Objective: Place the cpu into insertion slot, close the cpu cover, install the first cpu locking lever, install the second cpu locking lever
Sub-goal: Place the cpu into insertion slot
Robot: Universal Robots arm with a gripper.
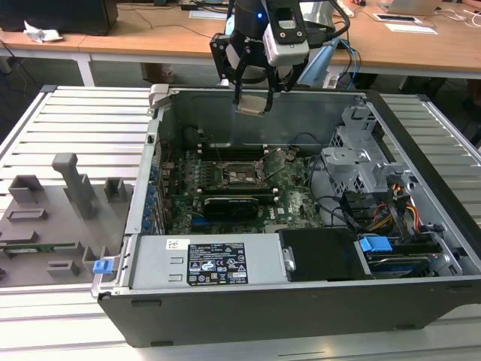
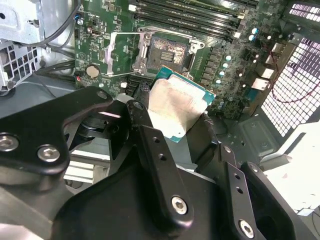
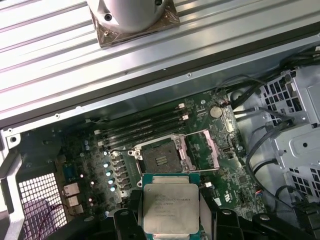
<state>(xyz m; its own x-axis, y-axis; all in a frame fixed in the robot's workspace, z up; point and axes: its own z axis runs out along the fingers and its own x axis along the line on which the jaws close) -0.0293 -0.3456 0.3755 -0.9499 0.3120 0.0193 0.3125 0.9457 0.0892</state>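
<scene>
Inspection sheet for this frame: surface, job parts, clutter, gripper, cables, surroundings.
Surface: ribbed metal table carrying an open computer case.
Job's things: cpu held above the motherboard; insertion slot empty; cpu cover open beside it.
Clutter: grey fixture blocks on the table at the exterior view's left.
Gripper: gripper shut on the cpu, above the case.
Cables: black wires beside the drive cage; coloured bundle.
Surroundings: wooden desks behind.

The arm's wrist (image 1: 259, 30) hangs high in the exterior view, pointing straight down. Below it, the gripper (image 1: 252, 96) has its black fingers (image 2: 150, 140) pressed against opposite edges of the cpu (image 3: 171, 212). It holds the chip level, metal face toward the cameras in both wrist views.
</scene>
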